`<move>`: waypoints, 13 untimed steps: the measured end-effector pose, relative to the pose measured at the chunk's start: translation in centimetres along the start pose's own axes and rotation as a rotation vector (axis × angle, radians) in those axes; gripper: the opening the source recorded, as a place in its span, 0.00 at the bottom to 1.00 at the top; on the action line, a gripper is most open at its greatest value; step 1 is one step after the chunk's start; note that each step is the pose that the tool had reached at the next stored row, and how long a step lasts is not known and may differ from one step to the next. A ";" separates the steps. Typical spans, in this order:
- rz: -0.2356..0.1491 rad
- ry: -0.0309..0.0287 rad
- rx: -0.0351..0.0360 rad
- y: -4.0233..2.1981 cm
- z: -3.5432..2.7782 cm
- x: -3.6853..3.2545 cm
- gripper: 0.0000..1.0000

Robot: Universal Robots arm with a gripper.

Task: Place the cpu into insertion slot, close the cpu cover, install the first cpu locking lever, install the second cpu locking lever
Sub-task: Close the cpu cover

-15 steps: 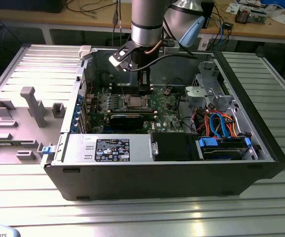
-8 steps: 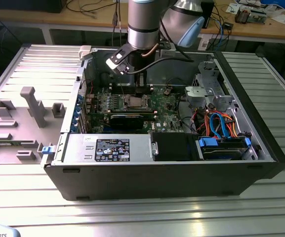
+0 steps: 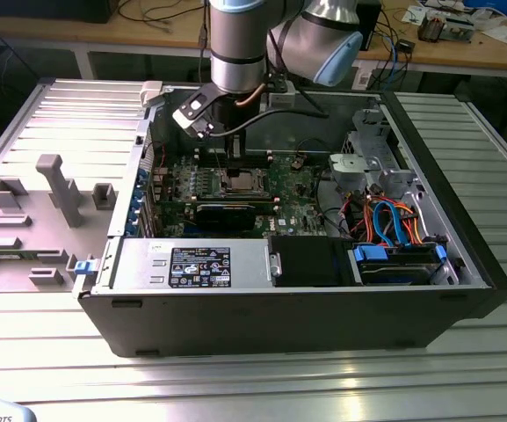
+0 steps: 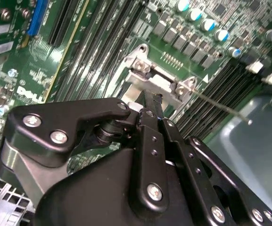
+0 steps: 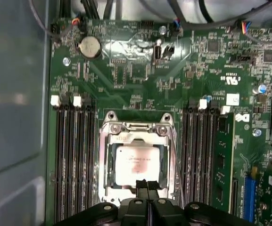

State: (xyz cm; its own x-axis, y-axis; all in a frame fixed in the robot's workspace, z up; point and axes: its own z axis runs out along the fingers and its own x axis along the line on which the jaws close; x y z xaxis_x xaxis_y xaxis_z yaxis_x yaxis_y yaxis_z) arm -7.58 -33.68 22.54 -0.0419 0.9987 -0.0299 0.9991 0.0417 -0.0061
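Observation:
The cpu (image 5: 136, 162) lies silver top up in the insertion slot (image 3: 241, 182) on the green board. The cpu cover (image 5: 135, 138) lies flat around it, the chip showing through its window. My gripper (image 5: 147, 184) is shut, its two black fingers pressed together with nothing seen between them, tips over the socket's edge close to the chip. In the second wrist view the gripper (image 4: 153, 100) sits right by the socket's hinge end. A thin wire locking lever (image 4: 220, 107) sticks out from the socket, raised off the board. From outside, the gripper (image 3: 236, 163) hangs just above the socket.
Long black memory slots (image 5: 74, 160) flank the socket on both sides. A black card (image 3: 225, 214) and the power supply (image 3: 191, 264) sit nearer the case front. A drive bay with blue and orange cables (image 3: 394, 229) is on the exterior view's right. A grey fixture tray (image 3: 42, 211) lies outside the case.

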 end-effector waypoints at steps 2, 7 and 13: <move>-0.005 -0.0001 0.0010 -0.16 0.38 0.02 0.11; -0.013 0.0001 0.0031 -0.36 1.69 0.07 0.11; -0.014 0.0001 0.0044 -0.37 1.32 0.06 0.11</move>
State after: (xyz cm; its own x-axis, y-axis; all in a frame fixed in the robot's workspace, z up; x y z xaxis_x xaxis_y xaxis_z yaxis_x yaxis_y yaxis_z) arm -7.96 -33.67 21.22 -0.0557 0.9980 -0.0297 0.9984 0.0554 -0.0109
